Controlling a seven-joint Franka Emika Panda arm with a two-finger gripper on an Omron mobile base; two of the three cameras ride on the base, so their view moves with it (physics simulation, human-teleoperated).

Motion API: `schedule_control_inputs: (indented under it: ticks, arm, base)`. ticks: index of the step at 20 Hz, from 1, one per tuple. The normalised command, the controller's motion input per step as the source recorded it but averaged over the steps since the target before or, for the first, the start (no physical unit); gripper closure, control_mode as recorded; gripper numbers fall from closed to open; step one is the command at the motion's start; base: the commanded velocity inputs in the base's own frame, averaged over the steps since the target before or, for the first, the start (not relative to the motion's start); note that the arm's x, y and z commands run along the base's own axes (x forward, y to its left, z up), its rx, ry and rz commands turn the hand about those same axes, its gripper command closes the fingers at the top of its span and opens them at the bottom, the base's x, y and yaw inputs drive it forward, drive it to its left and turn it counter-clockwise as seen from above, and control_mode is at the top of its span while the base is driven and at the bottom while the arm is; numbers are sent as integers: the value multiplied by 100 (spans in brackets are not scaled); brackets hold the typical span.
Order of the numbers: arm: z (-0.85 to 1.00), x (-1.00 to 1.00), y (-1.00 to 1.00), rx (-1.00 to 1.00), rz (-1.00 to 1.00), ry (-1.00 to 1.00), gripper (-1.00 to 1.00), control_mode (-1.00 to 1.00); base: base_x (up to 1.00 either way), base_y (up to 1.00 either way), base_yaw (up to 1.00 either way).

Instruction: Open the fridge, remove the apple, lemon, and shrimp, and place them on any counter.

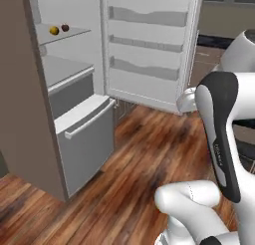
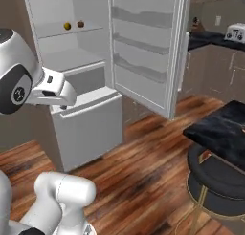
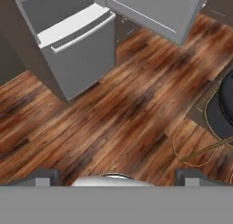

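The fridge stands open, its door swung wide to the right. On its upper shelf lie the yellow lemon and, just right of it, the dark red apple; both show again as lemon and apple. The shrimp is out of view. My gripper is open, its fingertips far apart over bare wood floor, pointing down in front of the fridge's lower drawer. The black marble counter is at the right.
A round black stool with thin metal legs stands under the island's edge. A toaster sits on the far wall counter. Brown cabinet panels flank the fridge on the left. Wood floor lies between fridge and island.
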Motion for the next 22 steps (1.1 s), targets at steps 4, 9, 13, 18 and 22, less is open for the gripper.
schedule_control_inputs:
  ticks: [4,9,13,18,22]
  arm:
    - [0,0,0,0,0,0,-100,100]
    - [0,0,0,0,0,0,-100,100]
    - [0,0,0,0,0,0,-100,100]
    - [0,0,0,0,0,0,-100,100]
    - [0,0,0,0,0,0,-100,100]
  base:
    - [6,25,95]
    - [21,-26,54]
    - [19,-71,31]
    - [30,-62,21]
    - [78,-21,13]
